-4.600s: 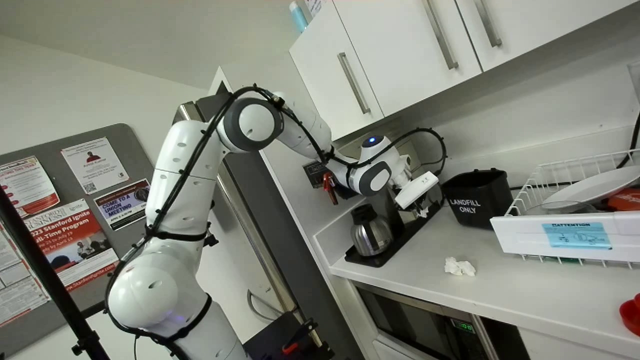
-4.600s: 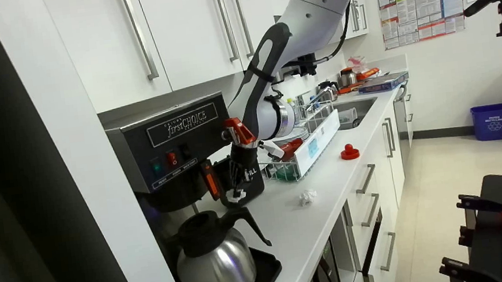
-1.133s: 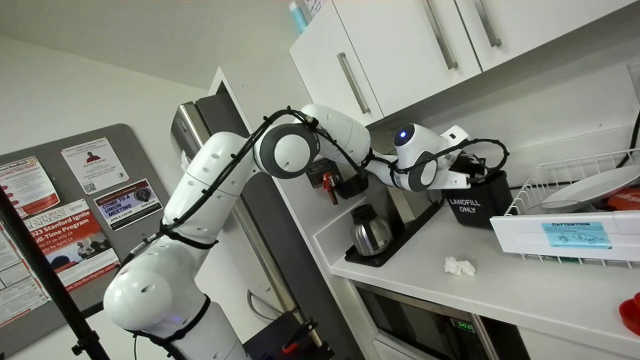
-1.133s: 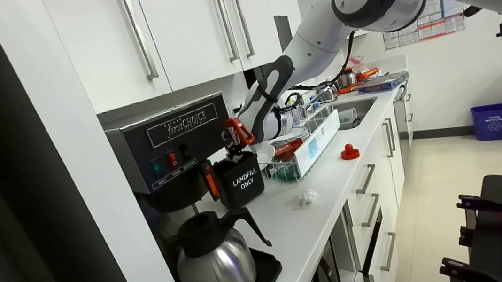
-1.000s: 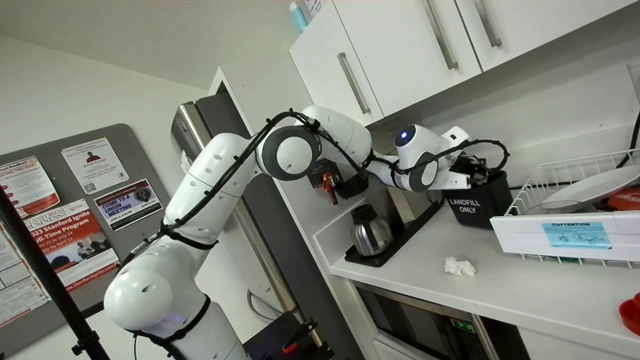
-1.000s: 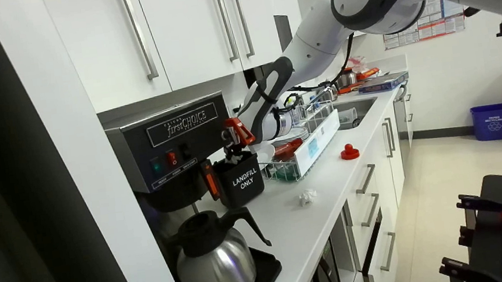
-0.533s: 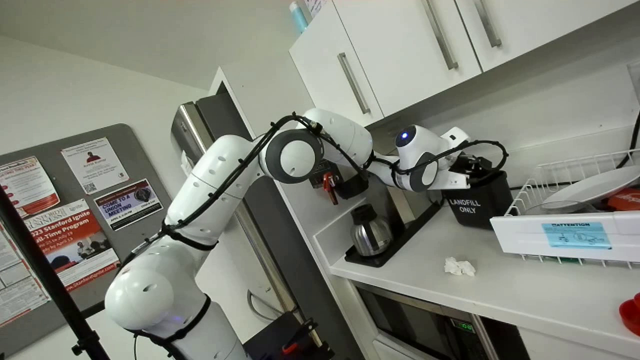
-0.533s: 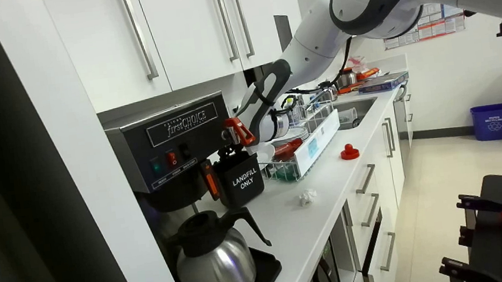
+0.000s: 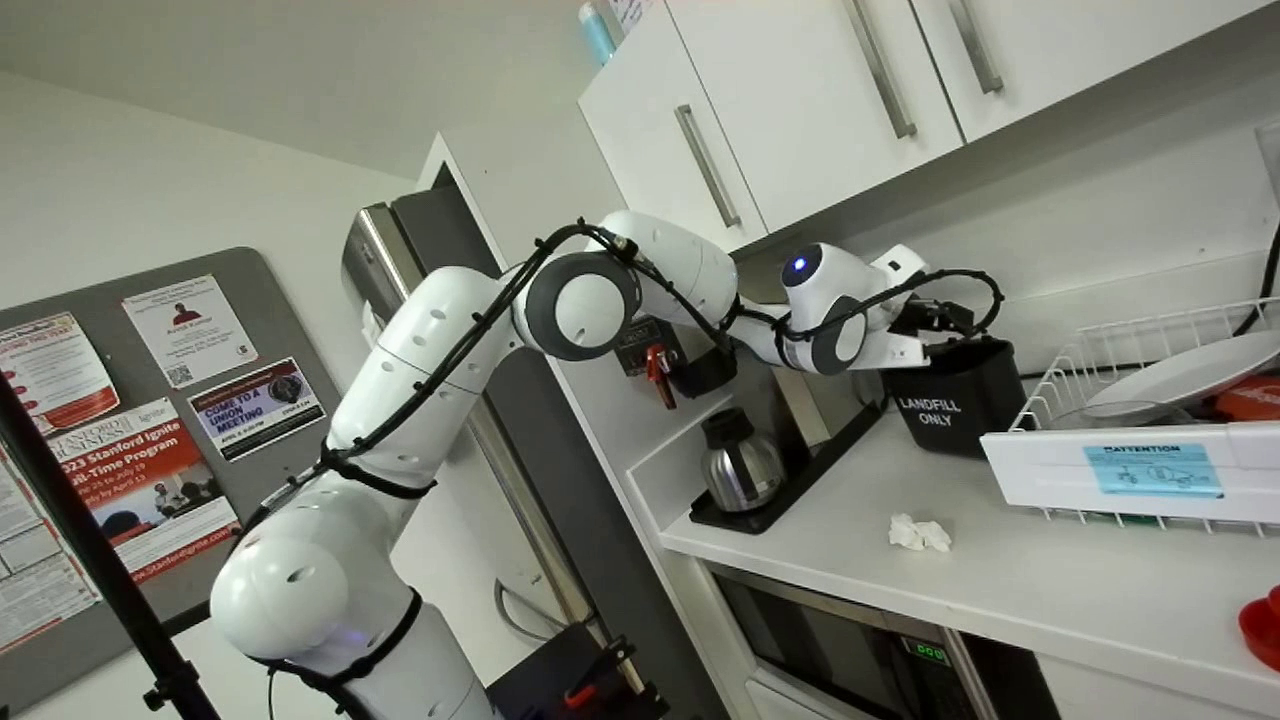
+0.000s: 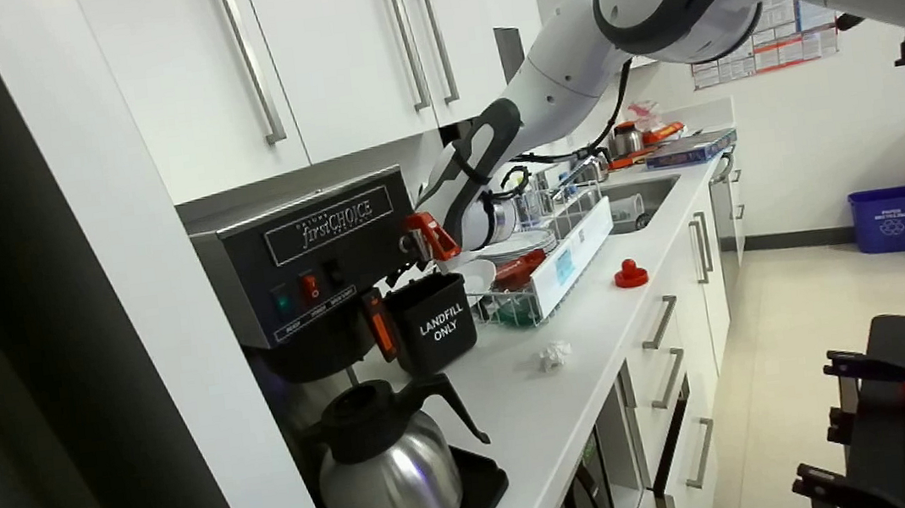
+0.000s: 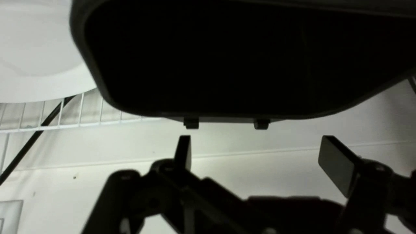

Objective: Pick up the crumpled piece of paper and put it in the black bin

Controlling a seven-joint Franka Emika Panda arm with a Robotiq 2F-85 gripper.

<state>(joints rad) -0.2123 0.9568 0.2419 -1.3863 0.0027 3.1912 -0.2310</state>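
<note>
The black bin (image 9: 925, 425), lettered LANDFILL ONLY, stands upright on the counter in both exterior views. Just over its rim (image 10: 430, 282) is my gripper (image 9: 950, 335). In the wrist view the gripper (image 11: 258, 156) is wide open, with only pale wall behind the gap between its pads (image 11: 336, 164). The bin's rim (image 11: 208, 115) spans the upper part of that view, and its inside is too dark to show any contents. One crumpled piece of white paper (image 9: 918, 533) lies on the counter in front of the bin; the same paper (image 10: 553, 355) appears in an exterior view.
A white dish rack (image 9: 1050, 470) with plates sits close beside the bin. On its opposite side is the coffee machine (image 10: 309, 262) with a steel jug (image 10: 393, 482). Wall cabinets (image 9: 820, 110) hang above. A red knobbed object (image 10: 630, 275) rests farther along the counter.
The jaws have opened. White paper that was between the fingers at the bin's mouth a second ago no longer shows. The gripper has risen slightly. The paper on the counter stayed put.
</note>
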